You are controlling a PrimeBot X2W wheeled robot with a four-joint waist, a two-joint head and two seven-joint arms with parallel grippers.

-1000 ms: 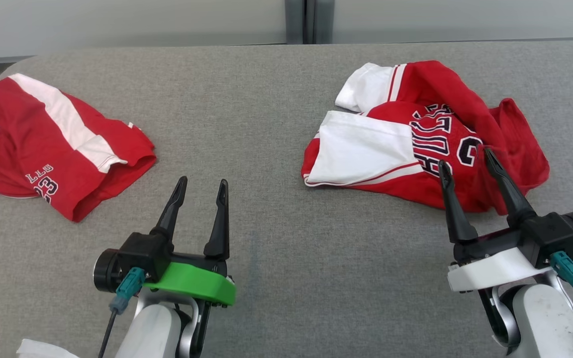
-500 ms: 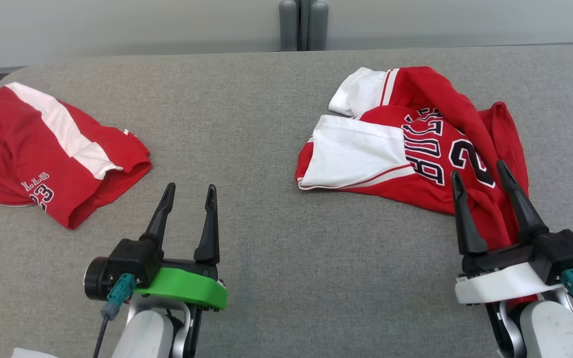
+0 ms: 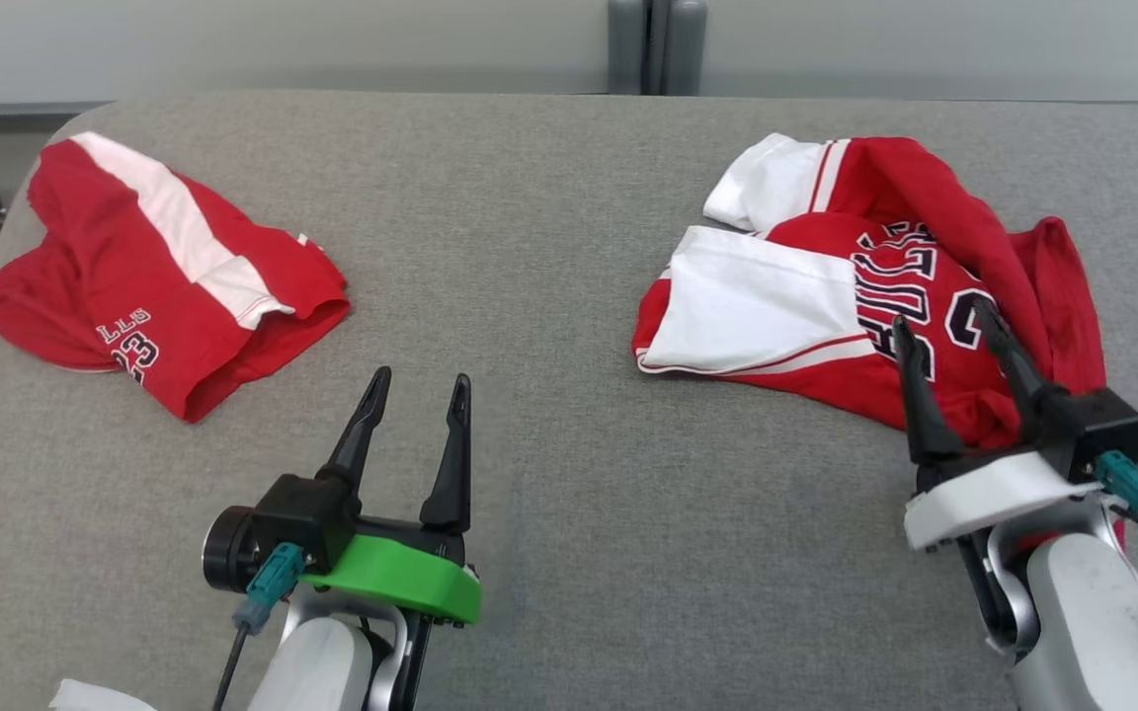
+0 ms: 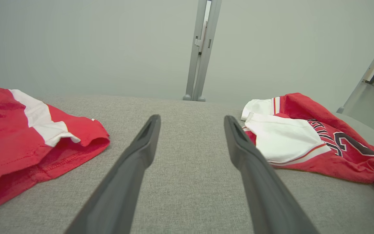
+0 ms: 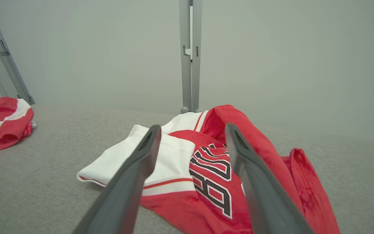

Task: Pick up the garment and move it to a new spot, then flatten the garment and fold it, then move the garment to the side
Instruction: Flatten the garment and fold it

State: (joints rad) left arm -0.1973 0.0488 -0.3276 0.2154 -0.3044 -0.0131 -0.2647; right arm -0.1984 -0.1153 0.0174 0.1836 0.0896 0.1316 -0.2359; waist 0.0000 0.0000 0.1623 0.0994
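Now | right gripper [image 3: 942, 318] hovering, fingers spread, crumpled garment [image 3: 757, 306] just ahead | left gripper [image 3: 421, 378] idling, spread, empty | pickup, flattening, folding, moving aside all pending.

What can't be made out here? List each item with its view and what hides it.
- Lettering and number on the jersey: head view, partly covered by a red fold and the fingers of the right gripper.
- The jersey's near right corner: head view, behind the right gripper's body.
- The shorts: left wrist view, cut off by the left edge.
- Whether the open right fingertips touch the jersey: unclear in head and right wrist views.
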